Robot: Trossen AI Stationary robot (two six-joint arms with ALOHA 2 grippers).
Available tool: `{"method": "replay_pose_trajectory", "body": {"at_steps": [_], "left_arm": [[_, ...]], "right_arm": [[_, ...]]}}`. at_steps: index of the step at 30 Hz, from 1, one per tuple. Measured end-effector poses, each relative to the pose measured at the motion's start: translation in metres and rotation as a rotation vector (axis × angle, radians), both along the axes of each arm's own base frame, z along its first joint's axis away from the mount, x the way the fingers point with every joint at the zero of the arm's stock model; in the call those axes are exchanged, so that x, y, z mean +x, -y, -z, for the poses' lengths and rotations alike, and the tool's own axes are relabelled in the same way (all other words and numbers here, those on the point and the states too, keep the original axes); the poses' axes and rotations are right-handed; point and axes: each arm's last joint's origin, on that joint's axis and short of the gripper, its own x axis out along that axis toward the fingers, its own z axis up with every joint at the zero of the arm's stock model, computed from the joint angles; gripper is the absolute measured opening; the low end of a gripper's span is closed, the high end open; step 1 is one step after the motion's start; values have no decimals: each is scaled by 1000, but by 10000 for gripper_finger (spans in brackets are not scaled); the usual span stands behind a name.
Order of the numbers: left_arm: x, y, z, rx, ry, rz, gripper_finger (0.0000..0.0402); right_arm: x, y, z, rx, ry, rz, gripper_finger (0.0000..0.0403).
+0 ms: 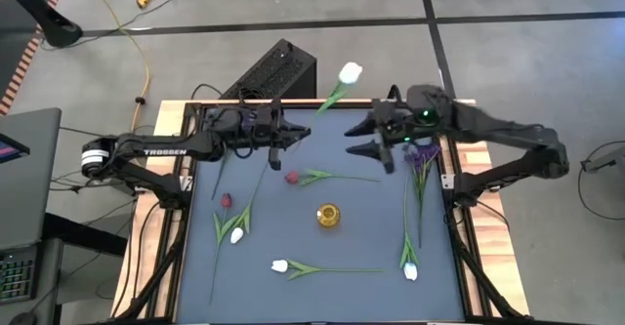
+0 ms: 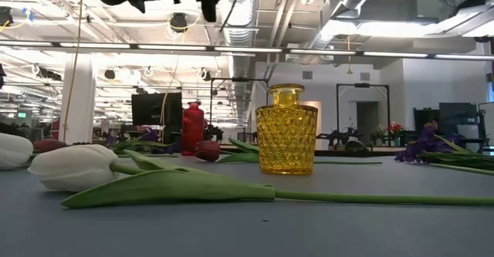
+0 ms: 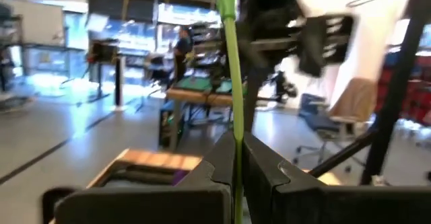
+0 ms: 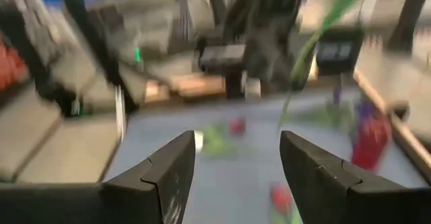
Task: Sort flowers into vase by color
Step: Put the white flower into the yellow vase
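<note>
The left gripper (image 1: 283,133) is pinched tight on a green stem (image 3: 234,83). In the left wrist view that stem runs straight up between the dark fingers, so the flower is being carried upright, probably so it can drop stem-first into a neck. It looks like the white tulip (image 1: 350,72) in the high view, its bloom hanging past the far edge of the mat (image 1: 361,242), well away from the yellow vase (image 1: 329,215).

The right gripper (image 4: 236,160) hovers beyond the vase with its jaws partly open and nothing in them, maybe waiting to help.

The rest of the flowers still lie flat around the vase: three more white tulips (image 1: 280,265) on the near side, a red tulip (image 1: 291,177) just beyond it, and purple sprigs (image 1: 421,156) off to the right. The vase looks empty, so I'd say sorting has barely started.

The mat is a smooth blue-grey sheet. Behind it there's an open workshop with other rigs, and a red vase (image 2: 192,126) stands on the mat.
</note>
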Motion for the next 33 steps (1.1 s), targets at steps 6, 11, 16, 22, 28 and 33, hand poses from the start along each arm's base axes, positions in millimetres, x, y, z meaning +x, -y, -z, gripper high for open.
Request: {"method": "replay_pose_trajectory", "body": {"at_steps": [6, 11, 16, 22, 28, 33], "left_arm": [[3, 17, -2, 46, 23, 47, 0], [5, 22, -3, 36, 30, 21, 0], [5, 22, -3, 27, 31, 22, 0], [5, 22, -2, 15, 31, 24, 0], [5, 22, -2, 9, 31, 6, 0], [5, 21, -2, 3, 32, -20, 1]], "right_arm": [[29, 5, 23, -3, 179, 2, 244], [53, 10, 34, 2, 228, 2, 244], [64, 12, 37, -6, 284, 2, 244], [66, 12, 36, -7, 311, 2, 215], [66, 13, 36, -7, 313, 24, 135], [66, 13, 36, -5, 309, 27, 60]]}}
